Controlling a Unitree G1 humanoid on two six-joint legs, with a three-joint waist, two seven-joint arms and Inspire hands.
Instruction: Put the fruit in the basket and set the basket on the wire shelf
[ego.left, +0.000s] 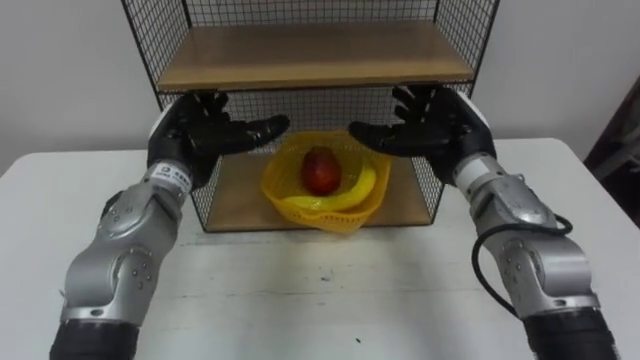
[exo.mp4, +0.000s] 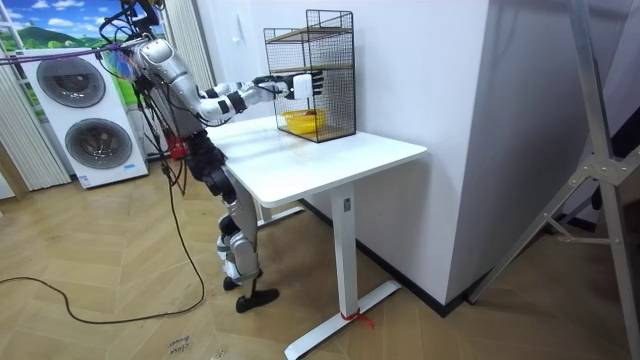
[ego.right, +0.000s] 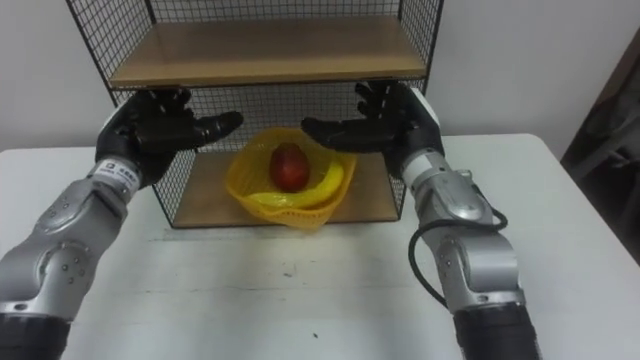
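The robot's left hand (ego.left: 203, 135) and right hand (ego.left: 430, 125), fingers spread open, flank a yellow basket (ego.left: 281, 188) of apple (ego.left: 320, 170) and banana (ego.left: 362, 187) on the wire shelf (ego.left: 310, 56).

The wire shelf (ego.left: 310, 60) stood at the back of the worktop (ego.left: 300, 290). The basket (ego.left: 325, 205) sat at the front of its lower board. In the basket, the round fruit (ego.left: 320, 170) lay left of the banana (ego.left: 362, 187). The left hand (ego.left: 205, 130) hung left of the basket and the right hand (ego.left: 430, 125) right of it, both above its rim.
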